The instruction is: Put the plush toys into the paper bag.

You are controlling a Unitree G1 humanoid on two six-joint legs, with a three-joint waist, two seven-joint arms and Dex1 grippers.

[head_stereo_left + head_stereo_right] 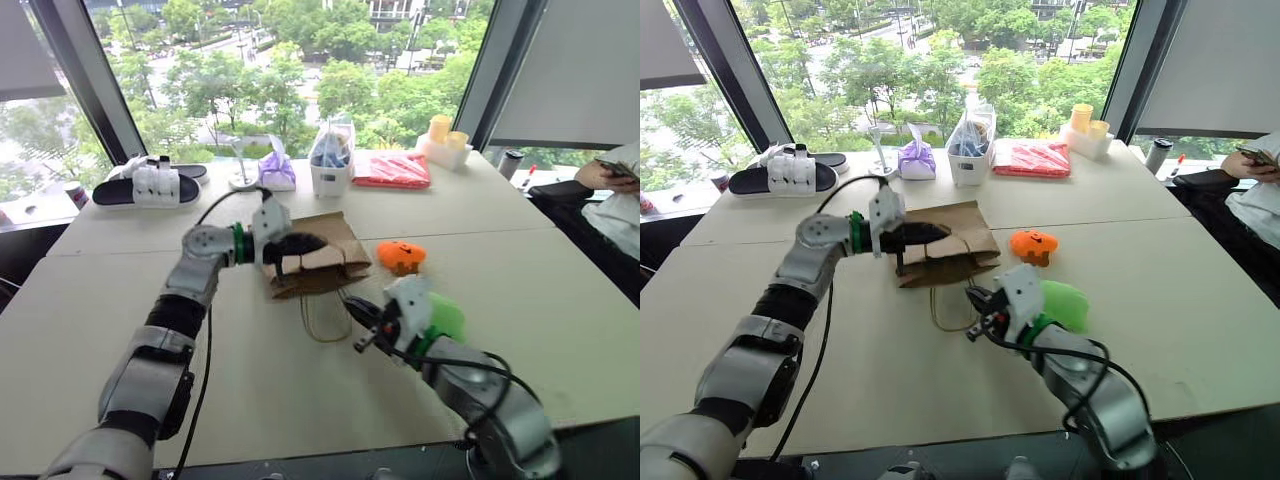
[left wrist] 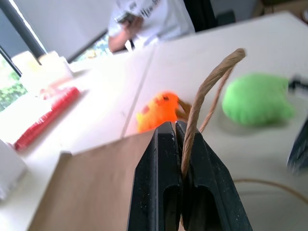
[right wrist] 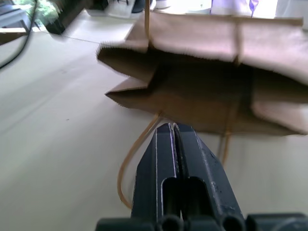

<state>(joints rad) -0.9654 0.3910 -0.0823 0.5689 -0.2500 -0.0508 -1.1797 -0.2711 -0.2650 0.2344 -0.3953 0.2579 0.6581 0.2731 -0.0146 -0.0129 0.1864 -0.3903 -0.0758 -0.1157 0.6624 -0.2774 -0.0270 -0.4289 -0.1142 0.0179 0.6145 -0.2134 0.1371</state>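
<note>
- Nearest the camera, the right gripper [image 1: 358,325] has its fingers pressed together on nothing; it sits low over the table [image 1: 560,300], pointing at the bag's open mouth, with a loose handle loop [image 3: 126,166] lying on the table just ahead of it.
- Left gripper [image 1: 318,242] is clamped on the upper handle [image 2: 204,94] of the paper bag [image 1: 330,262], the thin cord pinched between its fingers.
- That bag lies on its side mid-table, mouth toward the robot. It looks light and creasy; lifted by one cord it will probably sag and swing, so the mouth needs holding open.
- Orange toy [image 1: 401,256] sits on the table just right of the bag; the green toy [image 1: 446,318] lies beside the right wrist.
- Both toys look soft, light and squashy. A pinch across the middle should hold, and fuzzy fabric is unlikely to slip. Neither seems breakable.
</note>
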